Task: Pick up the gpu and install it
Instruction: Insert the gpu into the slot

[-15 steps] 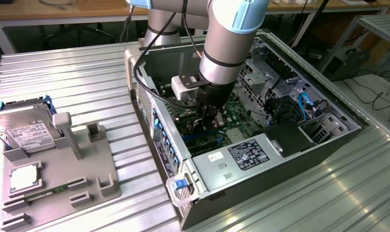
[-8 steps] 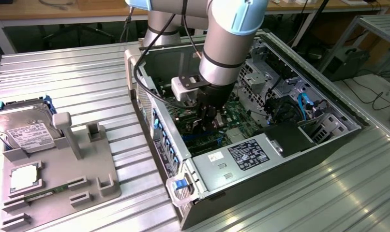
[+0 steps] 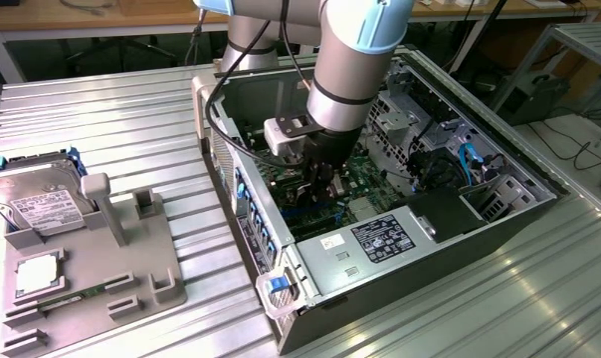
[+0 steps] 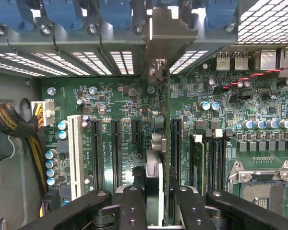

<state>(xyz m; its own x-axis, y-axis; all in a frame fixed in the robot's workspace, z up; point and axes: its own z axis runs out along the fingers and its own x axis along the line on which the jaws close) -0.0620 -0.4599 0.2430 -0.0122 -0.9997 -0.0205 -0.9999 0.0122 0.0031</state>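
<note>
Green board: the gpu (image 4: 159,143) stands on edge over the motherboard (image 4: 125,110), seen edge-on in the wrist view, its silver bracket (image 4: 169,33) reaching up to the rear slot openings of the case.
Grip: the gripper (image 4: 153,201) has its black fingers (image 4: 132,203) clamped on the card's upper edge, one on each face, which keeps the thin card vertical for a straight push.
Alignment: the card sits in line with one of the long black expansion slots (image 4: 116,148); whether its contacts are already seated I cannot tell.
Arm: in the exterior view the gripper (image 3: 318,190) reaches down into the open computer case (image 3: 400,246), which lies on its side so the slots face upward.
Tray: the grey parts holder (image 3: 131,261) on the exterior view's left carries the hard drive (image 3: 37,198) in its stand.
Stage: by my judgement the pick is done and the work is at insertion.
</note>
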